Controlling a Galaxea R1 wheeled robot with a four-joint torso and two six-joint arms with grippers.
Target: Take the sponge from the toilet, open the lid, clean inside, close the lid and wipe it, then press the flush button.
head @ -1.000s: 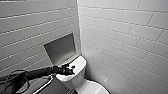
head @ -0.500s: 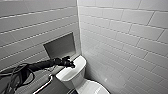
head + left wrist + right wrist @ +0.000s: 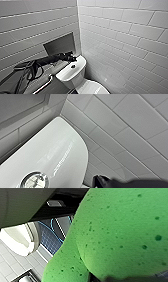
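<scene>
Above the white tank [image 3: 65,74], the left gripper [image 3: 71,59], aperture unclear, may miss the flush button [image 3: 73,66], while the right gripper seemingly clamps the sponge [image 3: 120,233].

The left arm [image 3: 47,60] stretched out long and nearly level, wrist straight, with the left gripper [image 3: 71,58] at its far end. The right jaws clamped the sponge [image 3: 120,225], creasing it.

Toilet tank top, tucked in the tiled corner

The white toilet [image 3: 83,86] sits right where the two tiled walls [image 3: 120,37] meet. Its tank top [image 3: 65,74] is flat, glossy and rounded at the corners, and it's got a round shiny flush button [image 3: 73,66] set into it, roughly in the middle.
</scene>
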